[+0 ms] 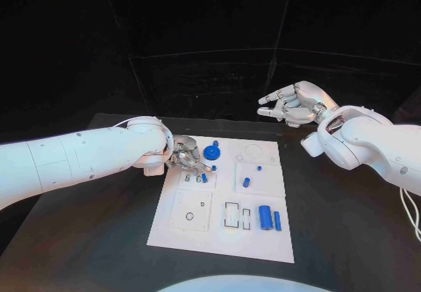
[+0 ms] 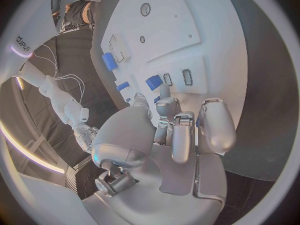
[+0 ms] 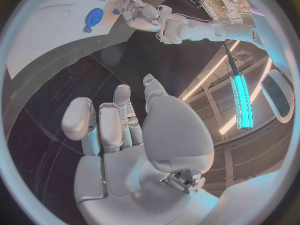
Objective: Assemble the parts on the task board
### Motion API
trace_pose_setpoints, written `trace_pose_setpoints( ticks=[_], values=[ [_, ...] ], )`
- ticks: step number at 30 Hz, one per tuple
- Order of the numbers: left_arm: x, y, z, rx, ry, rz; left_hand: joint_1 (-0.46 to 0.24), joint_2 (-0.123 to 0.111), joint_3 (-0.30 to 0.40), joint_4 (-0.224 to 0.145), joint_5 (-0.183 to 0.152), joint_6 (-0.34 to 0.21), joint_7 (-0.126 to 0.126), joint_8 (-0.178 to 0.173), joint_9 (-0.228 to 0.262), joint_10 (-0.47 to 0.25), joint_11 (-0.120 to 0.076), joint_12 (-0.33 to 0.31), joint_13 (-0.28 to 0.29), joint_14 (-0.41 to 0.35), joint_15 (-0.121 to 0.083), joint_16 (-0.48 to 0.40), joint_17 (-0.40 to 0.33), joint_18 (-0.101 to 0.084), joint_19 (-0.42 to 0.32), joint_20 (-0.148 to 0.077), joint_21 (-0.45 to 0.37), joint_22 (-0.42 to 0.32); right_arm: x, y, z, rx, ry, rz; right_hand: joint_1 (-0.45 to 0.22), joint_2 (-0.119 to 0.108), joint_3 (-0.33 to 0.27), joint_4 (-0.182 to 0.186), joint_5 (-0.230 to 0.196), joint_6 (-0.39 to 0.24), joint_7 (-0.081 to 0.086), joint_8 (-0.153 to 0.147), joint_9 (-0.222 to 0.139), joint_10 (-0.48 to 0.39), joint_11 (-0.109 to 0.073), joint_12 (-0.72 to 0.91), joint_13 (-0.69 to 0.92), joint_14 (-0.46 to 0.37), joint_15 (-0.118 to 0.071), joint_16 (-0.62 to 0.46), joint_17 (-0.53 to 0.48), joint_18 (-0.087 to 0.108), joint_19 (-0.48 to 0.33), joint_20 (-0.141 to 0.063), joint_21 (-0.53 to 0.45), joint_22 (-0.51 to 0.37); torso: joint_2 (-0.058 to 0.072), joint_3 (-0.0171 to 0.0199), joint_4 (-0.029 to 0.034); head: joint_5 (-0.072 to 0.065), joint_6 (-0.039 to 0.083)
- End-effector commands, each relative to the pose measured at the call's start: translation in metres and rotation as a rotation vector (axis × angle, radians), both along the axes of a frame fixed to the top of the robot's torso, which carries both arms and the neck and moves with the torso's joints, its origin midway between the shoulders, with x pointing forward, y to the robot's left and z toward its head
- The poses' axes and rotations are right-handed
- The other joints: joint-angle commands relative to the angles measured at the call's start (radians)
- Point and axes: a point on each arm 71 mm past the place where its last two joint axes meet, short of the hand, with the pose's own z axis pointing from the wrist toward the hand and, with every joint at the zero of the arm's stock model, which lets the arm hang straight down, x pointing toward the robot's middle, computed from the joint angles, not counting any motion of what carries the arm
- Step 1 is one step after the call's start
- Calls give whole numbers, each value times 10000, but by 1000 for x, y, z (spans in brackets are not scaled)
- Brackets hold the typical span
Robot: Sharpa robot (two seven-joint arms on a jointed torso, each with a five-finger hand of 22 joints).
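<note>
Left hand (image 1: 187, 159) was down at the board's (image 1: 263, 240) far-left corner, fingers curled by a small blue part (image 1: 204, 177); couldn't tell if it was actually gripping it. Right hand (image 1: 294, 103) hung released, fingers apart, past the board's far edge. More parts (image 1: 265, 217) lay near-right on the board, on the white surface (image 1: 105, 243).

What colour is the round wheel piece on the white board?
Blue. The round wheel piece sits on the task board; the head view shows it best.
</note>
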Motion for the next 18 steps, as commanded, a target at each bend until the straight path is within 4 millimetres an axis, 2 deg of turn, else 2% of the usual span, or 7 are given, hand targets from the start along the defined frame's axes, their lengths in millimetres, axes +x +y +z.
trace_pose_setpoints(
  ticks=[1, 18],
  values=[
    [1, -1, 0, 211, 134, -53, 94, 59, 36, -74, -4, -87, 15, 51, 59, -13, 12, 7, -26, 1038, -52, 32, 2630, -124, -34, -58, 80, 35, 0, 2, 1, -74, 44, 102, 10, 108, -90, -13, 108, -48, -21, 38, 15, -89, 8, -70, -34, 185, 35, -49, -20, 116, -52, -5, -44, -26, 8, -9, 0, -7, -14],
    [4, -11, -3, 529, 427, -374, 217, 118, 114, -166, 3, -171, 33, 110, 169, -13, 27, 49, 14, 1038, -34, 32, 2630, -128, -42, -37, 116, 89, 1, 5, 0, -106, 88, 172, 25, 136, -124, -11, 206, -49, -22, 39, 16, -97, 6, -92, -68, 186, 33, -77, -42, 119, -58, -7, -63, -52, 10, 2, 5, -10, -91]
  ],
)
